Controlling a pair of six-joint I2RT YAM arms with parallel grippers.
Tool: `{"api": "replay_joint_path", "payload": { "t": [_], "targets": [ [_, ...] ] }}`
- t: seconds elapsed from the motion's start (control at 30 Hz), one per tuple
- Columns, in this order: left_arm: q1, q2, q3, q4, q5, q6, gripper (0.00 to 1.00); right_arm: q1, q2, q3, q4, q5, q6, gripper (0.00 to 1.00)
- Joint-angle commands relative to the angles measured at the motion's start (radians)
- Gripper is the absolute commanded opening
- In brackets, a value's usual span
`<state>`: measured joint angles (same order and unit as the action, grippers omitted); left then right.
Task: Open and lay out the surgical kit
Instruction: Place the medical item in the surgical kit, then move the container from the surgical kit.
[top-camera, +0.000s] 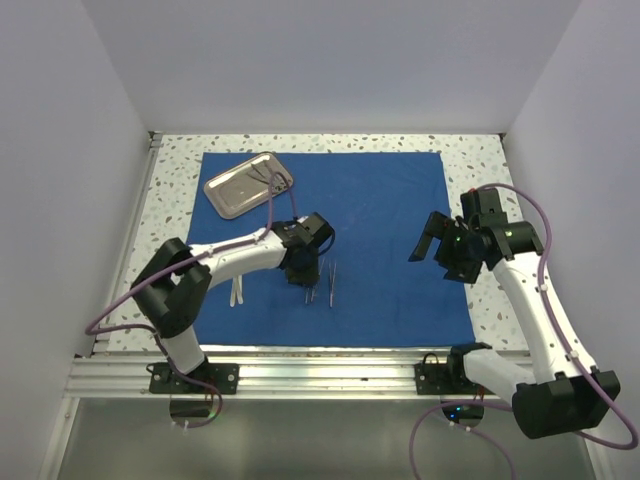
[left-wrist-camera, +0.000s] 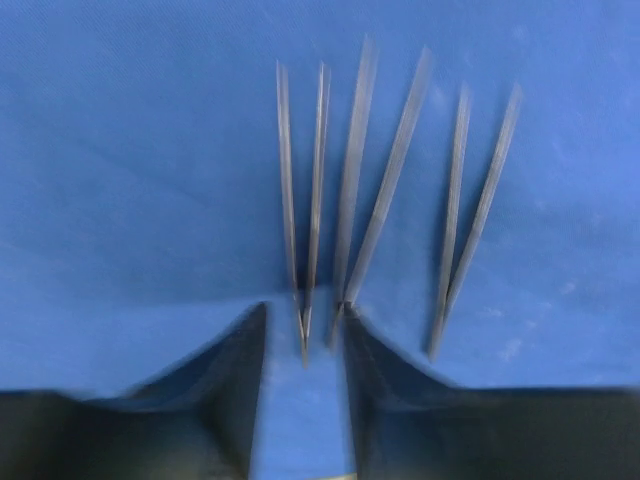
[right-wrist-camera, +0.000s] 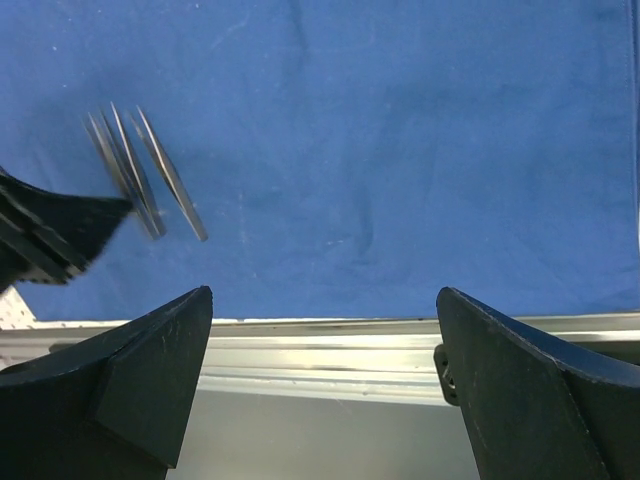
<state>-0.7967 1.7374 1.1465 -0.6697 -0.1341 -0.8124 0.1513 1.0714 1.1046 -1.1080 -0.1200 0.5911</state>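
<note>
The surgical kit's royal-blue cloth (top-camera: 380, 220) lies spread flat on the table. Its steel tray (top-camera: 240, 190) rests on the cloth's far left corner, with thin ring-handled scissors (top-camera: 277, 180) in it. Three silver tweezers (top-camera: 330, 281) lie side by side near the cloth's front. In the left wrist view they are fanned out: left tweezers (left-wrist-camera: 287, 200), middle (left-wrist-camera: 352, 180), right (left-wrist-camera: 449, 220). My left gripper (top-camera: 303, 278) (left-wrist-camera: 305, 315) hovers at their joined ends, jaws slightly apart and gripping nothing. My right gripper (top-camera: 432, 245) (right-wrist-camera: 325, 295) hangs wide open and empty over the cloth's right part.
A pale white tool (top-camera: 236, 291) lies on the cloth's front left part. The metal rail (right-wrist-camera: 330, 350) runs along the table's near edge. The speckled table (top-camera: 480, 165) shows around the cloth, and white walls close in on three sides.
</note>
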Motion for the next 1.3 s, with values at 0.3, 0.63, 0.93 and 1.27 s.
{"api": "replay_joint_path", "payload": {
  "t": [0.3, 0.63, 0.93, 1.27],
  "targets": [
    [0.157, -0.278, -0.002, -0.088, -0.177, -0.044, 0.72, 0.037, 0.169, 0.199, 0.128, -0.081, 0.009, 0.98],
    [0.678, -0.008, 0.149, 0.07, -0.05, 0.275, 0.61, 0.116, 0.548, 0.642, 0.071, -0.047, -0.047, 0.98],
    [0.795, 0.286, 0.387, 0.119, 0.027, 0.32, 0.55, 0.131, 0.765, 0.847, 0.033, 0.002, -0.04, 0.97],
    [0.797, 0.444, 0.519, 0.104, 0.054, 0.328, 0.29, 0.142, 0.867, 0.862, 0.042, -0.006, -0.043, 0.97]
  ]
}}
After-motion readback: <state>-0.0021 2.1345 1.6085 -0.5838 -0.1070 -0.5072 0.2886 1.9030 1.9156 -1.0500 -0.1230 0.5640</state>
